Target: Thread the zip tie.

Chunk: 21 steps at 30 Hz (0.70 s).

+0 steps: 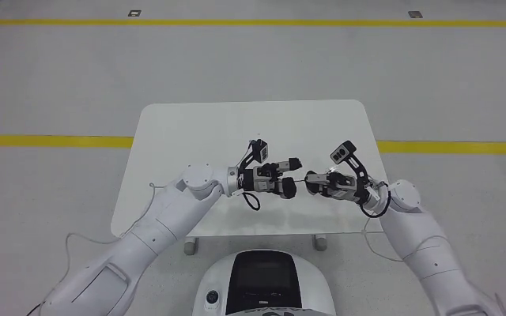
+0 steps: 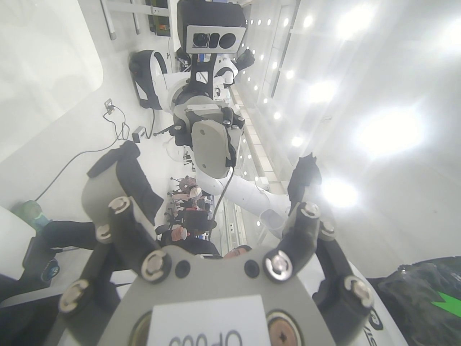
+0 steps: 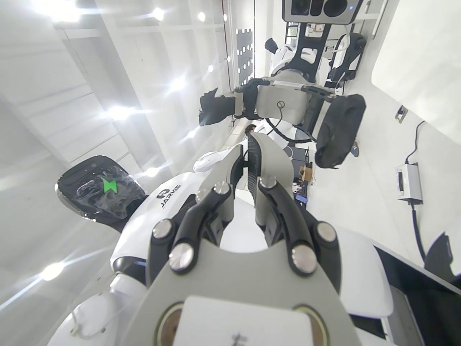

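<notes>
Both arms meet tip to tip above the middle of the white table. My right gripper (image 1: 310,178) (image 3: 246,145) is shut, its fingers pressed together. A thin dark strand, the zip tie (image 1: 301,180), pokes from them toward the other arm. My left gripper (image 1: 294,177) (image 2: 216,152) faces it with its black-padded fingers (image 2: 122,171) spread wide, open and holding nothing. The right gripper (image 2: 210,145) sits end-on between those spread fingers in the left wrist view. In the right wrist view the left gripper (image 3: 277,116) is straight ahead, open. The tie is a thin dark curve in the wrist views.
The table top (image 1: 253,126) carries nothing else. Grey floor with yellow lines (image 1: 63,141) surrounds it. Cables and a power box (image 3: 408,181) lie on the floor beside the table.
</notes>
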Available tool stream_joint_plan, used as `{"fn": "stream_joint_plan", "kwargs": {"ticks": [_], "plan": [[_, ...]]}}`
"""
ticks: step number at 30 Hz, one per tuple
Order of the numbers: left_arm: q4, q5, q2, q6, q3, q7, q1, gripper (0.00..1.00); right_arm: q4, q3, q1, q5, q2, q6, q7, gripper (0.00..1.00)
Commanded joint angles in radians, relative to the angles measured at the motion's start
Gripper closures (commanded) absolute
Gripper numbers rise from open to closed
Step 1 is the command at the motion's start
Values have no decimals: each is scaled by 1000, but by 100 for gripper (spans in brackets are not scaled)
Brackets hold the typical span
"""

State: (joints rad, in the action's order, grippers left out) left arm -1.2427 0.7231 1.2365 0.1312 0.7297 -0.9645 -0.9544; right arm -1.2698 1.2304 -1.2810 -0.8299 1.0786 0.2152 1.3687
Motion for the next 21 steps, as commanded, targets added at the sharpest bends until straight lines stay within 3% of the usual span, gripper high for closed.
{"fn": "stream_joint_plan", "kwargs": {"ticks": [1, 4, 6, 14, 21], "plan": [[0, -1, 1, -1, 0, -2, 0, 20, 2, 1, 0, -2, 1, 1, -2, 100], [0, -3, 2, -1, 0, -4, 0, 33, 4, 2, 0, -5, 2, 5, -7, 100], [1, -4, 2, -2, 0, -5, 0, 36, 6, 3, 0, -8, 2, 9, -12, 100], [2, -7, 5, -7, 0, -6, -1, 27, 11, 6, -1, -15, 5, 11, -14, 100], [3, -10, 8, -8, -2, -9, 0, 27, 15, 1, 3, -10, 7, 8, -12, 100]]}}
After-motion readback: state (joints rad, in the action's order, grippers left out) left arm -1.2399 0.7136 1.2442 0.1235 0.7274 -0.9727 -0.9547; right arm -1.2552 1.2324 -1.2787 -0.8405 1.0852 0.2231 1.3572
